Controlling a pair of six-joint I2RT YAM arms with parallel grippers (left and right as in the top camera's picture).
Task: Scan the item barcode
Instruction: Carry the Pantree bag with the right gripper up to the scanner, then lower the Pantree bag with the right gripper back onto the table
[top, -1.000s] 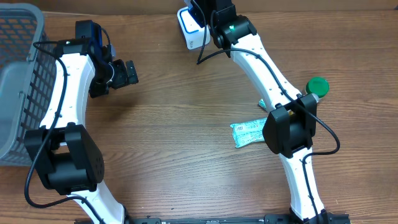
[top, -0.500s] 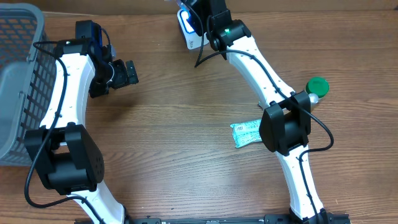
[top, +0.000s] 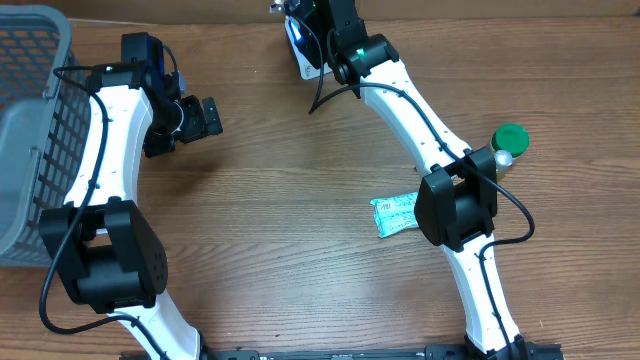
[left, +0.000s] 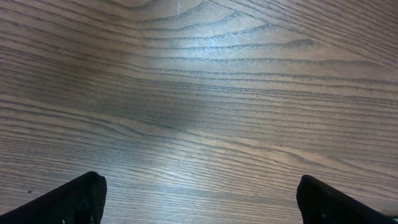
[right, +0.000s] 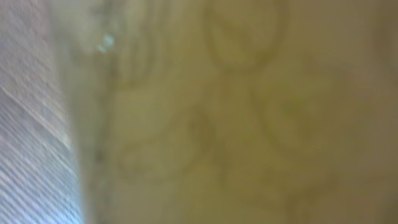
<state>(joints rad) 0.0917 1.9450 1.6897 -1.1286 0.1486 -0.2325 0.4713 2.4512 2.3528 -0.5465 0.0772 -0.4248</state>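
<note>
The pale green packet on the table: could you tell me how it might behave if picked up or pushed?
The packet lies flat and thin, so it is probably floppy and light, likely sagging from an edge grip. Being flat, it should not roll; a push would probably slide it across the smooth wooden table.

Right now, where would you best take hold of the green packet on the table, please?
Pinch the packet by its free left end, coming down from above: it lies flat on the table, and its right end is hidden under the right arm.
</note>
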